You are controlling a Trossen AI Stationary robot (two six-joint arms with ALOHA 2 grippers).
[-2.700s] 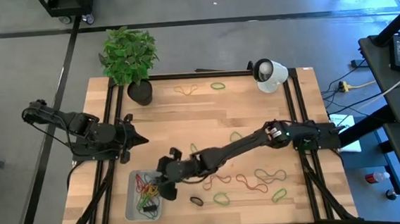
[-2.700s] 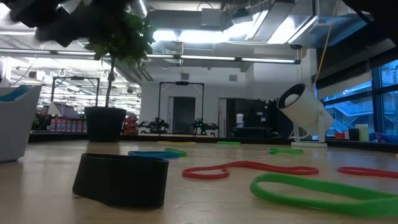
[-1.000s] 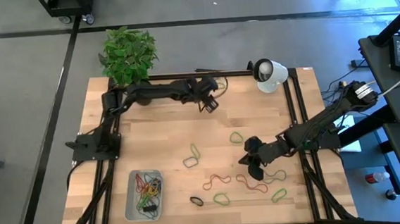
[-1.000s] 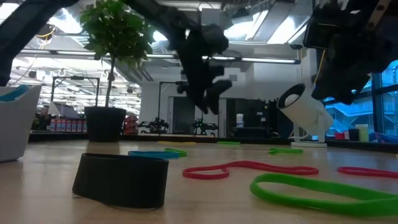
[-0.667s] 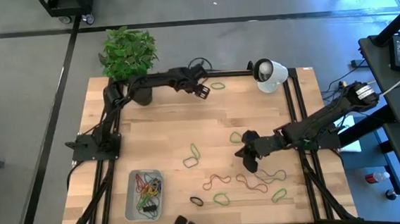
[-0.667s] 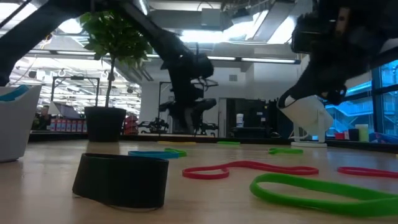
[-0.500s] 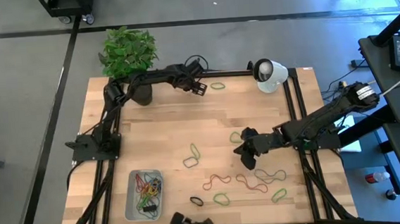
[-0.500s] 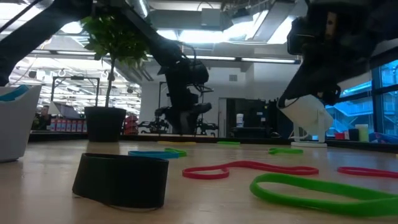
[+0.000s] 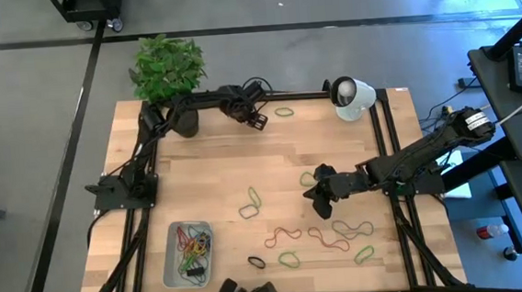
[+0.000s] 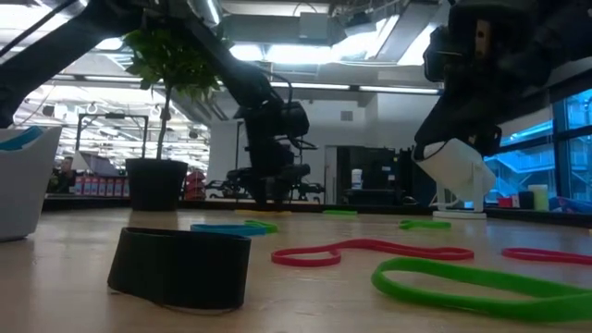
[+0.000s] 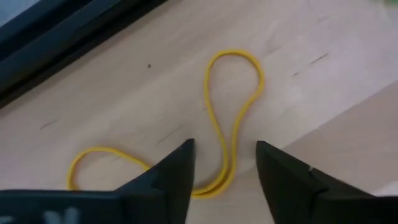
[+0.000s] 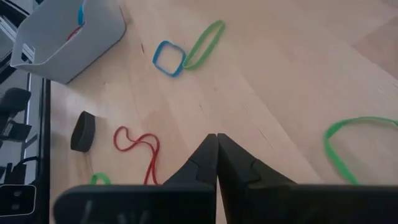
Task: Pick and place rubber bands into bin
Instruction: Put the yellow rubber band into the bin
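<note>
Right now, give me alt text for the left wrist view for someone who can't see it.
The left gripper, fingers apart, hangs close over a thin yellow rubber band lying twisted on the pale wooden table, the band running between the fingers. A dark frame rail crosses one corner.

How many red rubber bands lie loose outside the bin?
2. First red band lies near the front edge; second red band lies just right of it. Others may be hidden.

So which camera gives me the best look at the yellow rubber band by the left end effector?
Left wrist view: the yellow rubber band fills it, twisted, between the open fingers. In the high view the left arm hides it; the low and right wrist views don't clearly show it.
</note>
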